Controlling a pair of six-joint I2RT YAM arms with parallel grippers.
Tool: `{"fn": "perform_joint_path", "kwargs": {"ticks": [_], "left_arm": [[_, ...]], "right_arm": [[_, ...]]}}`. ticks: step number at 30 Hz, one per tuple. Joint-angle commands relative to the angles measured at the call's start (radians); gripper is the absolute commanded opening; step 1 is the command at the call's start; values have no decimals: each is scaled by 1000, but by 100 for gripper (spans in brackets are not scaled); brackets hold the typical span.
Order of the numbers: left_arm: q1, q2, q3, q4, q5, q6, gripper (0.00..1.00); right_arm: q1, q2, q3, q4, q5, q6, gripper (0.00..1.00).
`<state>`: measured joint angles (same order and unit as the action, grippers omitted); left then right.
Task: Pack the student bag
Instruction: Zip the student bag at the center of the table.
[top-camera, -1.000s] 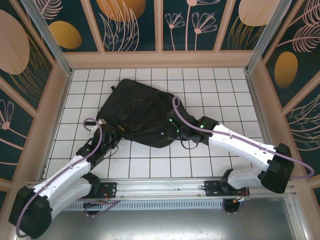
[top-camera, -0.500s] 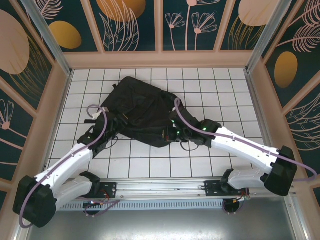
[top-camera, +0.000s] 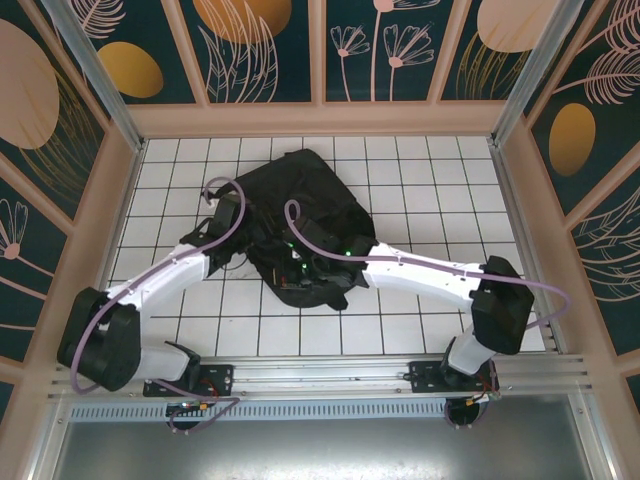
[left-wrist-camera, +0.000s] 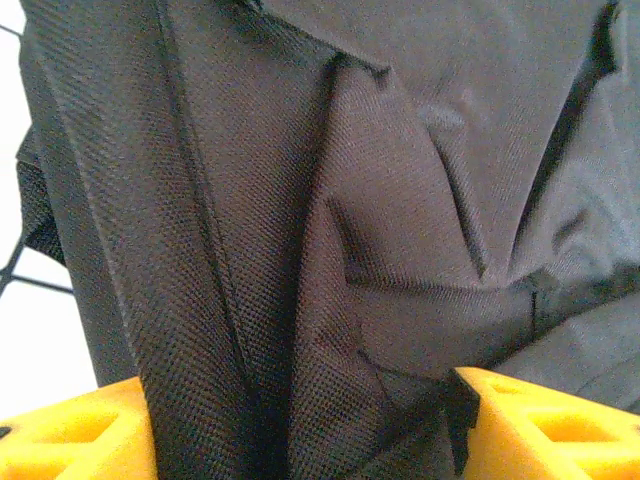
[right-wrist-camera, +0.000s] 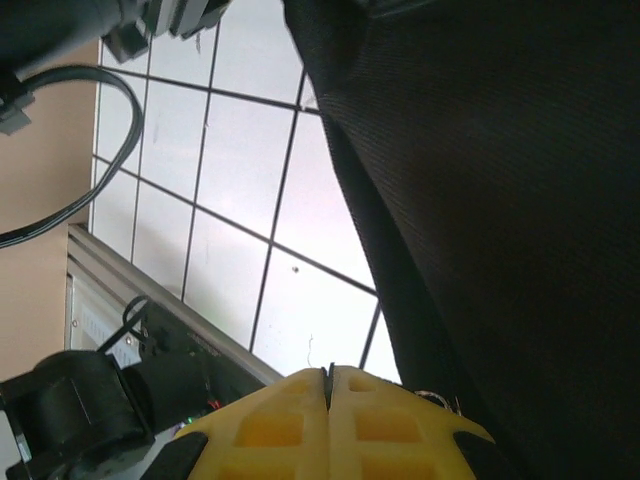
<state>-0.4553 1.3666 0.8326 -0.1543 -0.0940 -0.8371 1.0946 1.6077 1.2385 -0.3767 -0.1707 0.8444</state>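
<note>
Listener: Table first, please. What does it look like?

Describer: Seen from above, the table (top-camera: 430, 180) is white with a thin dark grid. It is walled in by panels (top-camera: 260, 50) painted with leaves and flowers.

Listener: And the backpack?

Describer: The black backpack (top-camera: 310, 195) lies crumpled near the middle of the table, a little to the left, its fabric folded and creased.

Listener: Where are the arms?

Describer: Both white arms reach in from the near edge. The left arm (top-camera: 165, 280) comes to the backpack's left side. The right arm (top-camera: 430, 272) stretches across to its near edge.

Listener: And the hands?

Describer: In the left wrist view, the left gripper (left-wrist-camera: 300, 390) is spread. Its yellow fingers (left-wrist-camera: 540, 430) stand wide apart with a fold of black fabric between them, and I cannot tell whether they touch it. In the right wrist view, the right gripper (right-wrist-camera: 328, 385) is pressed together, just beside the backpack's edge, above the tiles.
</note>
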Motion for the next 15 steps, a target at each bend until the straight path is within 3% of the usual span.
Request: {"fn": "perform_joint_path", "kwargs": {"ticks": [1,3,6,11,15], "left_arm": [[-5,-57,90,5,-12,28,68],[3,-114,105,-91,-87,9,69],[12,-231,50,-167,-97,-25,68],[11,-403,-138,-131,96,-181,59],[12,-449,-272,-8,270,-342,50]], "right_arm": [[-25,11,51,40,46,0,0],[-53,-4,27,68,33,14,0],[-84,-23,-14,119,-4,25,0],[-91,-13,-23,136,-33,24,0],[-93,-8,-41,149,-46,36,0]]}}
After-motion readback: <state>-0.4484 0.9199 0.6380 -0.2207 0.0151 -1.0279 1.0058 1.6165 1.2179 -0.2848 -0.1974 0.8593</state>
